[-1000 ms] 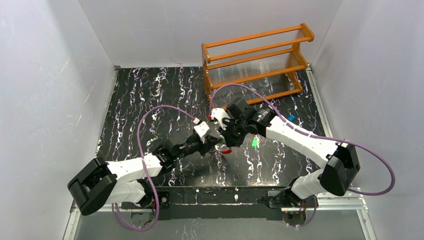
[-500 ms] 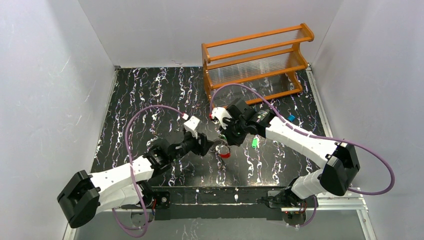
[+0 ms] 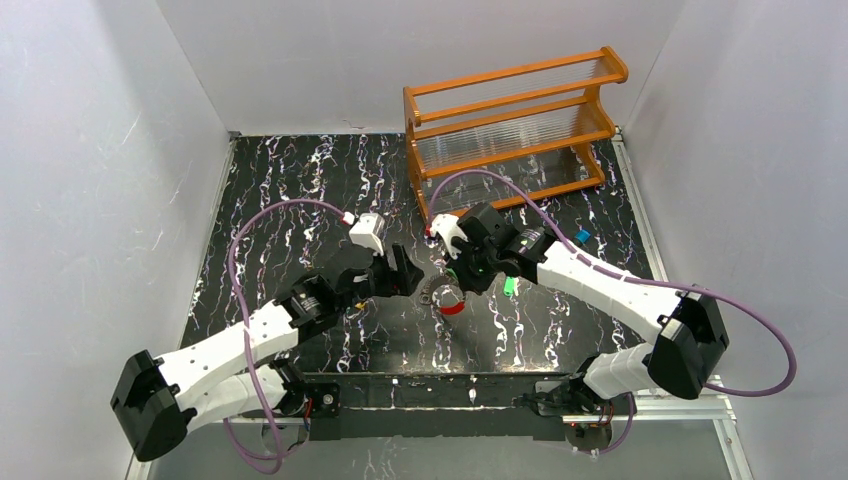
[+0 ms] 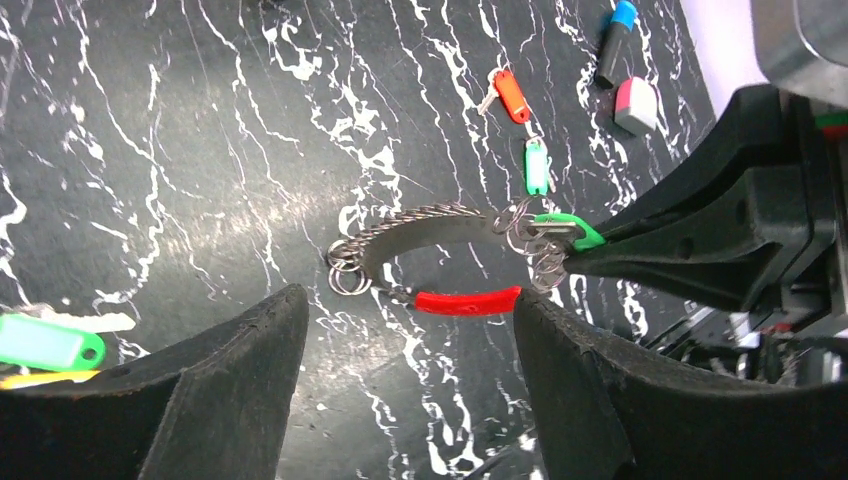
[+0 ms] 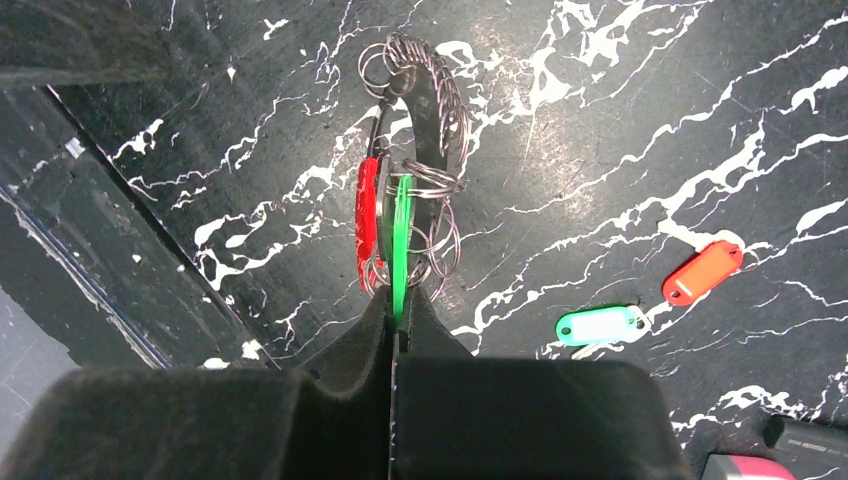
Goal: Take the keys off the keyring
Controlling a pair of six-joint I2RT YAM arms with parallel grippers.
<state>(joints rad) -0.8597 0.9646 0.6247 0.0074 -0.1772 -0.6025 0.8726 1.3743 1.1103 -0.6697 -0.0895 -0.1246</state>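
Note:
The keyring [image 3: 446, 297], a grey ribbed coil with a short red segment [image 4: 467, 300], hangs just above the black marble table [image 3: 300, 200] at its centre. Small wire loops dangle from it. My right gripper [image 5: 397, 308] is shut on a green key head [image 5: 401, 235] that is still on the keyring [image 5: 445, 110]. My left gripper [image 4: 405, 320] stands open a short way left of the keyring [image 4: 430, 225], with nothing between its fingers. Loose on the table lie a red key [image 4: 510, 95] and a green key [image 4: 537, 165].
An orange wooden rack [image 3: 515, 125] stands at the back right. A blue-tipped piece [image 4: 620, 20] and a pink block [image 4: 636, 105] lie beyond the loose keys. A green tag [image 4: 45, 342] and a yellow one [image 4: 40, 378] lie near my left finger.
My left gripper has opened, let go of the ring and drawn back to the left. The right gripper has kept its hold, and the ring has sunk slightly.

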